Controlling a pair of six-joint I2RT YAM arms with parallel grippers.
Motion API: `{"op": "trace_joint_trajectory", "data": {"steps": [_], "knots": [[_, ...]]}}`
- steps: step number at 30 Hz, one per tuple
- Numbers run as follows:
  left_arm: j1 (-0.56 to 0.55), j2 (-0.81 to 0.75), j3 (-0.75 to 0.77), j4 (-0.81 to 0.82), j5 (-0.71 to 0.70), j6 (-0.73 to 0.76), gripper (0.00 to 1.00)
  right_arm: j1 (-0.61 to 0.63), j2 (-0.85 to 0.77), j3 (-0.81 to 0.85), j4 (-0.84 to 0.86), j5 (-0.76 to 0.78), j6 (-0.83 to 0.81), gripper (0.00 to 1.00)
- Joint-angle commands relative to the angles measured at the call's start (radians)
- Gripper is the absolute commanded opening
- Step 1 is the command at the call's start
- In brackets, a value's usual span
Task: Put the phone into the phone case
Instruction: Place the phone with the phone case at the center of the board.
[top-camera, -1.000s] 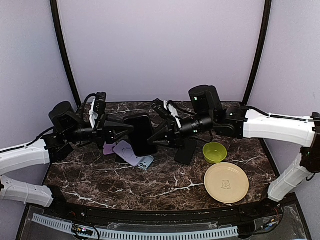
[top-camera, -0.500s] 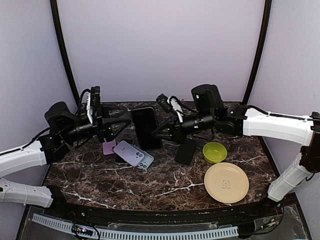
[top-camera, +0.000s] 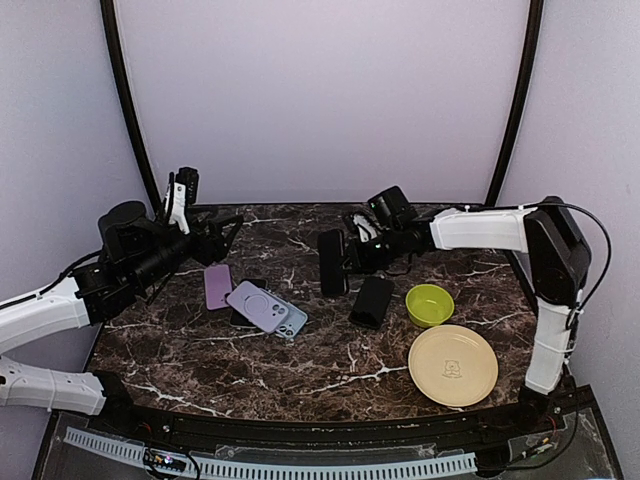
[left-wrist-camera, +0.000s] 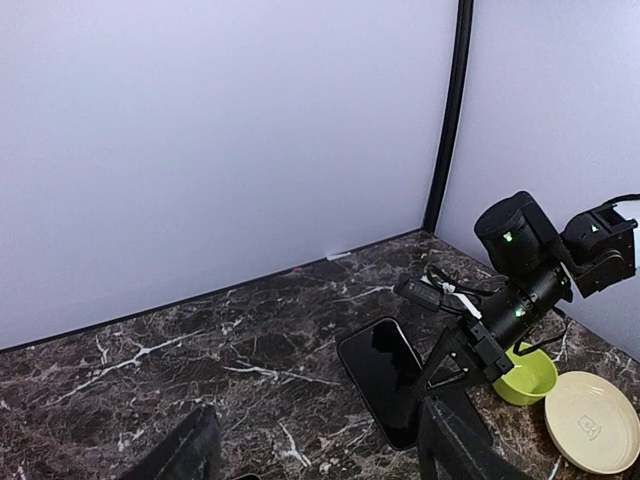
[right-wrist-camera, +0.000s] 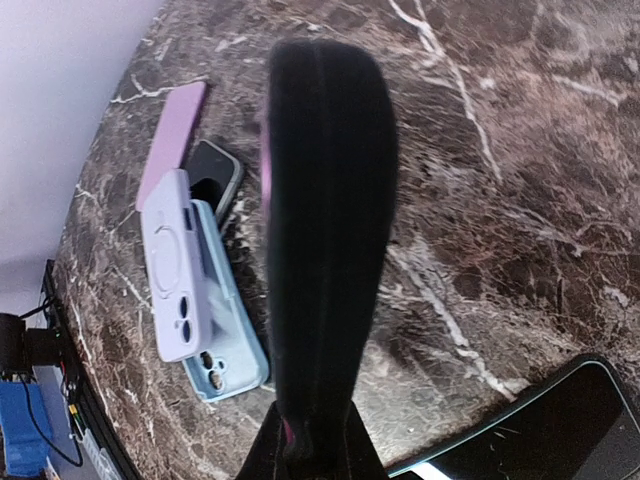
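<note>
My right gripper (top-camera: 350, 256) is shut on the end of a black phone (top-camera: 333, 262), held off the table behind the middle. In the right wrist view the phone (right-wrist-camera: 325, 220) stands edge-on between the fingers of the gripper (right-wrist-camera: 312, 445), a thin magenta line along one side. Its glossy face (left-wrist-camera: 388, 380) shows in the left wrist view. A lilac phone case (top-camera: 256, 304) lies back up on a light-blue case (top-camera: 292, 323), left of centre. My left gripper (top-camera: 222, 238) is open and holds nothing, well left of the phone, its fingers (left-wrist-camera: 190, 448) spread wide.
A pink case (top-camera: 218, 285) and a dark phone (right-wrist-camera: 212, 175) lie by the lilac case. A black slab (top-camera: 372, 300) lies flat right of centre. A green bowl (top-camera: 430, 303) and a cream plate (top-camera: 452, 364) sit at the right.
My left gripper opened, let go of the black phone and drew back to the left. The right gripper carried the phone right and lower, and its arm folded back.
</note>
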Motion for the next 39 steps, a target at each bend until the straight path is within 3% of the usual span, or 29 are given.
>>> {"op": "trace_joint_trajectory", "data": {"steps": [1, 8, 13, 21, 26, 39], "knots": [[0.002, -0.001, 0.031, -0.034, -0.051, 0.014, 0.69, 0.002, 0.052, 0.103, 0.046, -0.068, 0.056, 0.0], [0.002, 0.011, 0.039, -0.045, -0.049, 0.014, 0.69, -0.005, 0.163, 0.14, 0.035, -0.059, 0.076, 0.0], [0.004, 0.014, 0.042, -0.049, -0.048, 0.015, 0.69, -0.017, 0.213, 0.165, -0.039, 0.029, 0.047, 0.22], [0.003, 0.017, 0.045, -0.051, -0.045, 0.013, 0.69, -0.018, 0.248, 0.184, -0.112, 0.168, 0.009, 0.29], [0.003, 0.018, 0.046, -0.052, -0.044, 0.013, 0.69, -0.006, 0.251, 0.225, -0.195, 0.314, -0.033, 0.4], [0.003, 0.024, 0.049, -0.056, -0.044, 0.015, 0.69, 0.093, 0.27, 0.297, -0.365, 0.499, -0.118, 0.32]]}}
